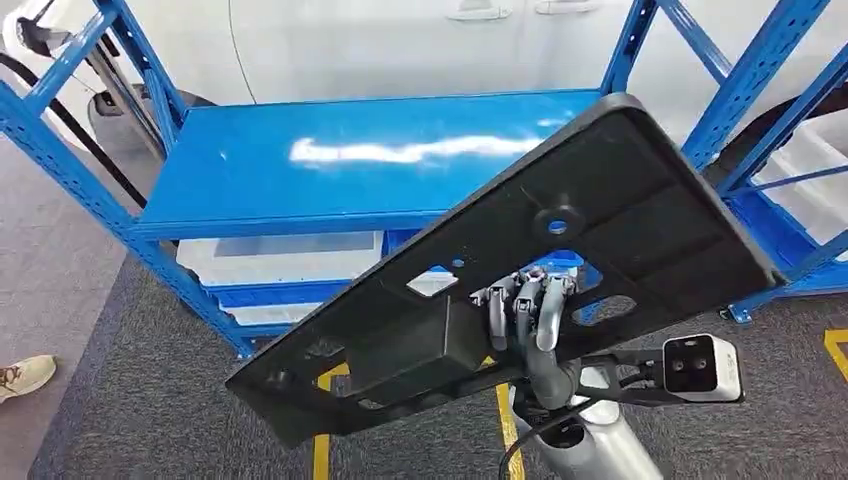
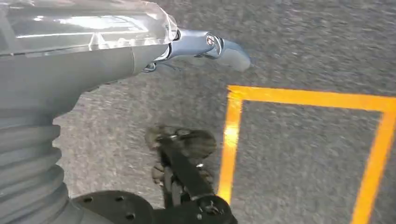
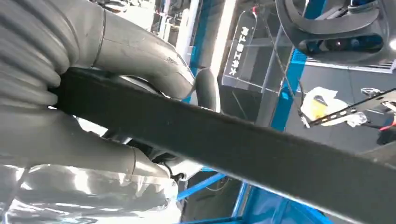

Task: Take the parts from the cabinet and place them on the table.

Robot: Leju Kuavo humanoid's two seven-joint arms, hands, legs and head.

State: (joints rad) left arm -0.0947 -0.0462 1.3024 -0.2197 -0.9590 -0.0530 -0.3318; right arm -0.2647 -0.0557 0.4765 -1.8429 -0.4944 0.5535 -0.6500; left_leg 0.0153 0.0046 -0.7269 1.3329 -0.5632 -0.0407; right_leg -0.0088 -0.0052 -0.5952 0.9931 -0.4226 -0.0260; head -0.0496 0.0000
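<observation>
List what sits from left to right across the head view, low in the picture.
Shoe at the left edge → black panel part → right hand gripping it through an opening → wrist camera.

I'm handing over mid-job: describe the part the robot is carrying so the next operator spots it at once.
Start at the blue rack with its bare upper shelf. In front of it, tilted up toward the right, hangs a long flat black plastic panel, gripped from below by the right hand. Its cut-out holes, round hole and raised boxy block set it apart from the white bins on the lower shelves.
</observation>
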